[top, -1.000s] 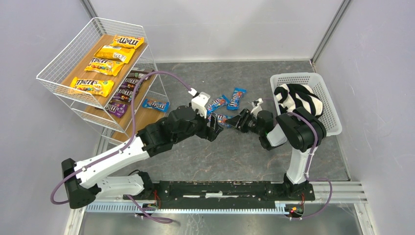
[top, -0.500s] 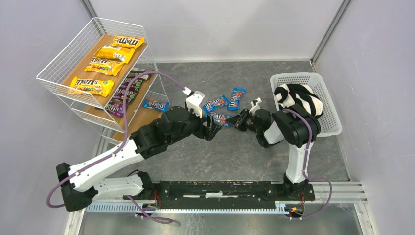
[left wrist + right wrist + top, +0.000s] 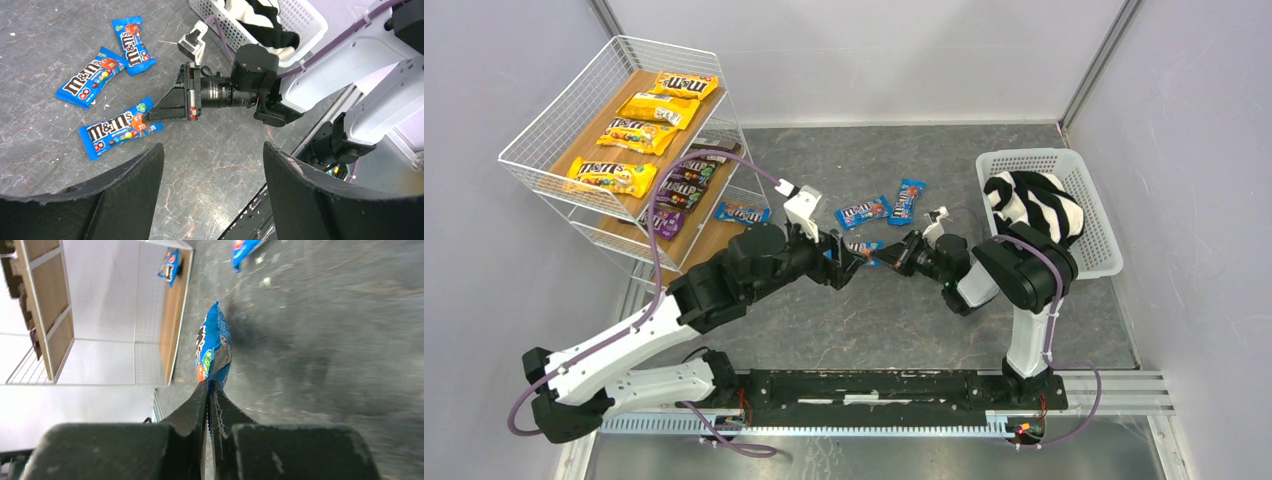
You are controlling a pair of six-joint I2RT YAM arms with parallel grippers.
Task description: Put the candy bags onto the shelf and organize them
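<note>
My right gripper [image 3: 892, 255] [image 3: 209, 385] is shut on the end of a blue candy bag [image 3: 864, 247] [image 3: 212, 347] [image 3: 120, 128], which lies low over the table. My left gripper [image 3: 844, 265] [image 3: 212, 150] is open and empty, just left of that bag and facing it. Two more blue bags [image 3: 862, 211] [image 3: 907, 200] lie on the table behind. The shelf [image 3: 614, 60] stands at the far left, with yellow bags [image 3: 611, 176] on its top board, dark purple bags [image 3: 686, 175] on the middle one and one blue bag [image 3: 742, 212] [image 3: 170, 263] on the lowest.
A white lattice basket [image 3: 1096, 215] [image 3: 300, 17] with a black-and-white striped cloth [image 3: 1034, 205] stands at the right. Grey walls close in the table at the back and sides. The arms' base rail [image 3: 874, 390] runs along the near edge.
Both grippers have shifted left towards the shelf. The right gripper keeps its hold on the blue bag; the left arm has moved only a little.
</note>
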